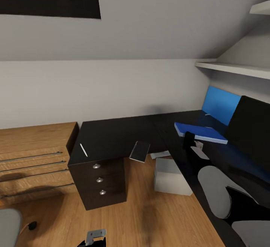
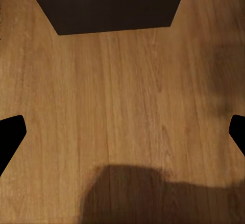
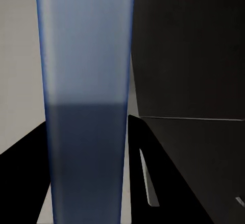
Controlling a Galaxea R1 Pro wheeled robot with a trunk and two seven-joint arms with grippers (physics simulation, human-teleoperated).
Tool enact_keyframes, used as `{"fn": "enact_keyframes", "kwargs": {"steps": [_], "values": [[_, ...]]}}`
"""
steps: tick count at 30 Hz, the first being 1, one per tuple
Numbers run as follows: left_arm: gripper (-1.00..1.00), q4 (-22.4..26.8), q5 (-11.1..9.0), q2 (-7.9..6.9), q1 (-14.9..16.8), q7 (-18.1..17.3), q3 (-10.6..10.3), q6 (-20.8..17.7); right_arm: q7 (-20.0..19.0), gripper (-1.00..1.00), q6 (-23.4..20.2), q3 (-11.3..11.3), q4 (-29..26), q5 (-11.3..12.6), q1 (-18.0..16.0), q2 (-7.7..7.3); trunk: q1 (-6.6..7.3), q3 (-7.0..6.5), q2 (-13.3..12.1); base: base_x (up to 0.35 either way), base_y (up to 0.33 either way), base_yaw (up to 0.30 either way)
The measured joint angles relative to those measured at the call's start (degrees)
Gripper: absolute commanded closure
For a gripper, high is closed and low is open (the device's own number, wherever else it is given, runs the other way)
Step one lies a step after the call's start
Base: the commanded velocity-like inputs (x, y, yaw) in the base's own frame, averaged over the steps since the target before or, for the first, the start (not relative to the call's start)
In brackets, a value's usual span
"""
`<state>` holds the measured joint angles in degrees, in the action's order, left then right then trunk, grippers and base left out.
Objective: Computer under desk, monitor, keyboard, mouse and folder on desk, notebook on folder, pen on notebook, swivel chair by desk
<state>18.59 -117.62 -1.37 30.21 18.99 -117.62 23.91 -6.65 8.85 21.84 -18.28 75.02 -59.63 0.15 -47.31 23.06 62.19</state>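
The bright blue folder (image 1: 200, 131) lies level over the black desk (image 1: 112, 136), just in front of the monitor (image 1: 251, 125). My right gripper (image 1: 189, 141) is shut on the folder's near left edge; in the right wrist view the folder (image 3: 87, 55) runs edge-on between the black fingers (image 3: 153, 183). A whitish pen (image 1: 83, 150) lies on the desk's left wing. The grey notebook (image 1: 140, 151) sits tilted at the desk's front edge, partly overhanging. Under the desk stands the light grey computer (image 1: 170, 175). My left gripper (image 1: 95, 237) hangs low over the floor, open and holding nothing (image 2: 122, 132).
The black drawer unit (image 1: 99, 181) carries the desk's left wing. A light wood cabinet (image 1: 33, 160) stands beside it. The grey swivel chair (image 1: 9, 226) shows at the lower left corner. White shelves (image 1: 232, 68) hang above the monitor. A blue back panel (image 1: 221, 104) rises behind the folder.
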Motion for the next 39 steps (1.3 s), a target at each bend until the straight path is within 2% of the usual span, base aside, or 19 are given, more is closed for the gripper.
{"fn": "enact_keyframes", "kwargs": {"steps": [1,5,8,22,29,39], "values": [[-1.00,-0.01,0.00,0.00,0.00,0.05,0.02,0.00,-0.03,1.00,0.03,-0.04,-0.02,-1.46,0.31,0.00,-0.22,0.18,0.40,0.000,0.000,0.000],[-1.00,-0.03,-0.04,0.00,0.00,0.11,0.05,0.00,-0.05,1.00,-0.01,-0.10,-0.05,-4.63,0.63,0.00,-1.10,0.90,2.01,0.000,0.000,0.000],[-1.00,-0.03,-0.06,0.06,0.00,0.13,0.05,-0.05,-0.05,1.00,-0.02,-0.07,-0.07,-5.36,0.69,0.00,-1.76,1.44,3.21,0.000,0.000,0.000],[-1.00,-0.03,-0.15,0.10,0.00,0.13,-0.02,-0.08,0.03,1.00,-0.19,-0.08,-0.07,-5.72,0.72,-0.07,-4.83,3.95,8.83,0.000,0.000,0.000],[-1.00,-0.03,-0.16,0.80,0.00,0.17,-0.02,-0.16,0.15,1.00,-0.45,-0.05,0.00,-5.50,0.72,-0.07,-6.37,5.21,11.64,0.000,0.000,0.000],[-1.00,-0.03,-0.16,0.87,0.00,0.21,-0.02,-0.17,0.43,1.00,-0.72,0.03,0.83,-5.21,0.72,-0.09,-8.57,7.01,15.65,0.000,0.000,0.000]]}}
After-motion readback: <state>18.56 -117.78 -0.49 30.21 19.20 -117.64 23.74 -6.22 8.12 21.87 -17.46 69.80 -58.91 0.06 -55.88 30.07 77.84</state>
